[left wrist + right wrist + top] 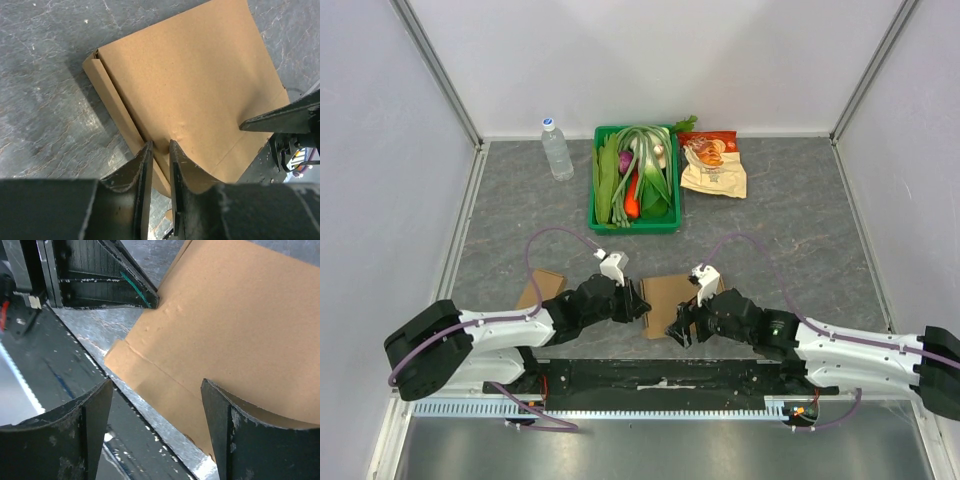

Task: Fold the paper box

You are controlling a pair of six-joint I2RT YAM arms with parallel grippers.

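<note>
The flat brown paper box (668, 297) lies on the grey table near the front edge, between my two grippers. In the left wrist view the box (195, 85) has a narrow side flap folded up along its left edge. My left gripper (160, 145) is shut on that raised flap, with its jaws almost together; it also shows in the top view (642, 305). My right gripper (156, 387) is open and hovers over the box's near corner (150, 375), holding nothing; it also shows in the top view (680, 330). A right fingertip (285, 117) shows above the box's right side.
A second brown cardboard piece (545, 287) lies under my left arm. At the back stand a green basket (595, 205) of vegetables, a water bottle (557, 150) and a snack bag (713, 165). A black base rail (660, 375) runs along the front edge.
</note>
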